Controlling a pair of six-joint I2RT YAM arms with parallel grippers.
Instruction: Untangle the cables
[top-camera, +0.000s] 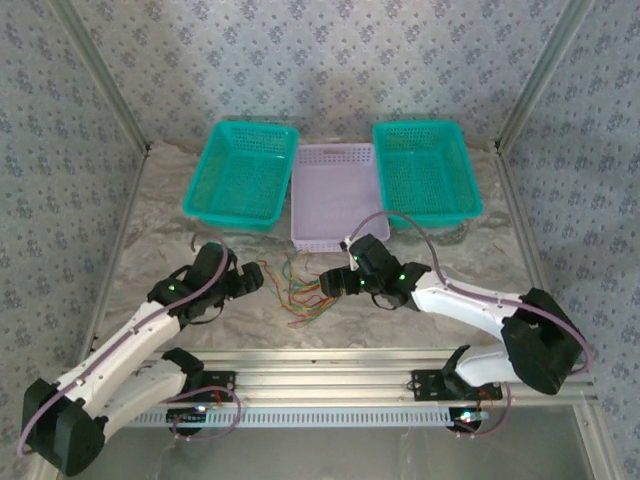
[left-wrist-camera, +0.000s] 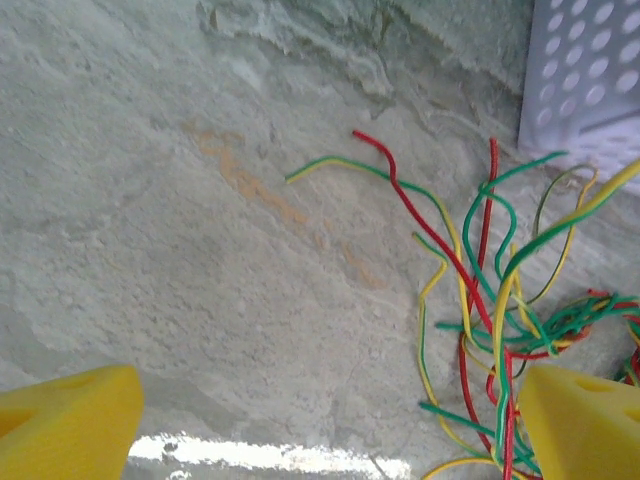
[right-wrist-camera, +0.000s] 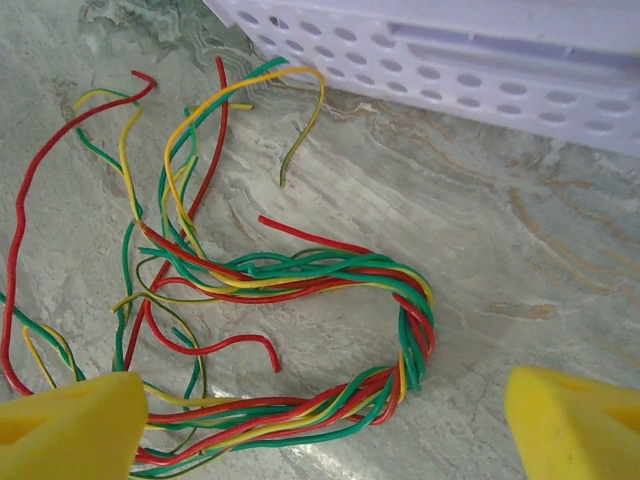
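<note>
Tangled thin red, yellow & green cables (right-wrist-camera: 320, 405) on grey marbled worktop (left-wrist-camera: 180, 260).
L jaws & R jaws both wide, nothing held, either side of tangle; lilac perforated plastic basket (right-wrist-camera: 480, 70) just beyond.

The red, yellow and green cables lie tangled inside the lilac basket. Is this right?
Not quite. The cables lie tangled on the table just in front of the lilac basket, not inside it; the top external view shows this.

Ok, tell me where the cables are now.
Top view: the cables lie on the table between the left gripper and right gripper, near the lilac basket.
</note>
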